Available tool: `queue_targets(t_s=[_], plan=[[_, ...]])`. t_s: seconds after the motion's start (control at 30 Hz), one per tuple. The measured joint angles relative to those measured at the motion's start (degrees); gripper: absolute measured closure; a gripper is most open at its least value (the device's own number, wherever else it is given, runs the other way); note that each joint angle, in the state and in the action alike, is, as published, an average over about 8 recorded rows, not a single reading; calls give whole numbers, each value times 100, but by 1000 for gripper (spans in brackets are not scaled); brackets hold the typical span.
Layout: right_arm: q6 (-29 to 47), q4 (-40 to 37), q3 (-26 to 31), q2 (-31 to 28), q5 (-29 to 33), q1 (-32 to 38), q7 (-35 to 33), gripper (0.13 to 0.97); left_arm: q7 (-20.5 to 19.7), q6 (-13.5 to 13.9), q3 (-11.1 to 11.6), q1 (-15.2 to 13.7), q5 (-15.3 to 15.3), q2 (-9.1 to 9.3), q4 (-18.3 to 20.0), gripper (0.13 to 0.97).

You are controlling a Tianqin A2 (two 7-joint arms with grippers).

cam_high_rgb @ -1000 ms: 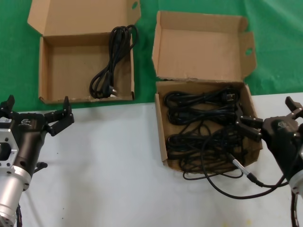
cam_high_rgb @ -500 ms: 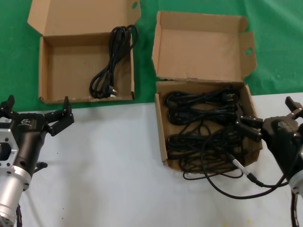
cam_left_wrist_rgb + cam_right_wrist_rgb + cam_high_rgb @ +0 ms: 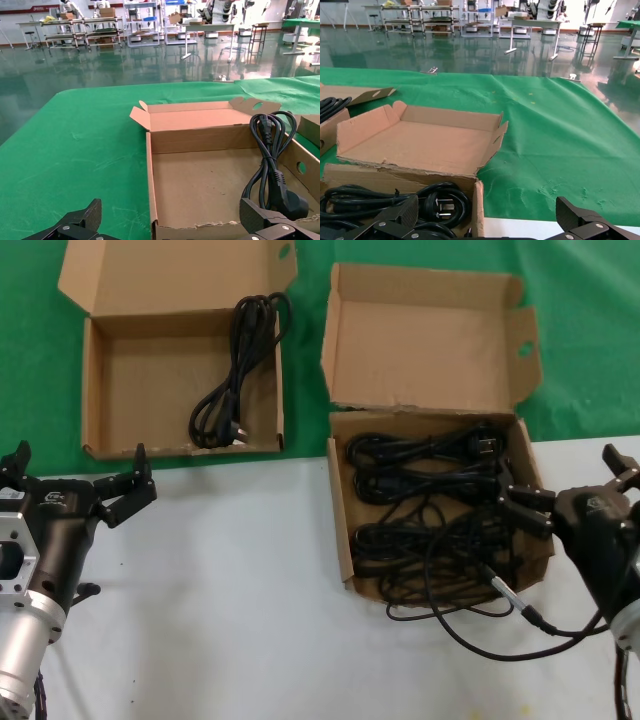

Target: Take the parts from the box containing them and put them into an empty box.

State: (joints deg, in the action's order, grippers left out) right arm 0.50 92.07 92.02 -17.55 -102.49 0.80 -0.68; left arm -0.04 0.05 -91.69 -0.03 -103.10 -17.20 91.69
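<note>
The source box, with a ragged lid fold, sits right of centre and holds several black coiled power cords; they also show in the right wrist view. The other box, upper left, has a flat lid and holds one cord, also seen in the left wrist view inside that box. My left gripper is open and empty, just in front of the left box's near wall. My right gripper is open and empty, straddling the source box's right wall.
My thin cable with a silver-and-red connector loops over the source box's front corner onto the white table. Green cloth covers the back under both boxes. The source box's lid lies folded back.
</note>
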Motion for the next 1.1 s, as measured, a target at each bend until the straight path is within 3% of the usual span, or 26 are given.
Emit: queue_targets(t_s=[1.1], plan=[[0, 0, 0, 0, 0, 0, 0, 129, 0, 0, 0, 0, 0, 0, 0, 132]])
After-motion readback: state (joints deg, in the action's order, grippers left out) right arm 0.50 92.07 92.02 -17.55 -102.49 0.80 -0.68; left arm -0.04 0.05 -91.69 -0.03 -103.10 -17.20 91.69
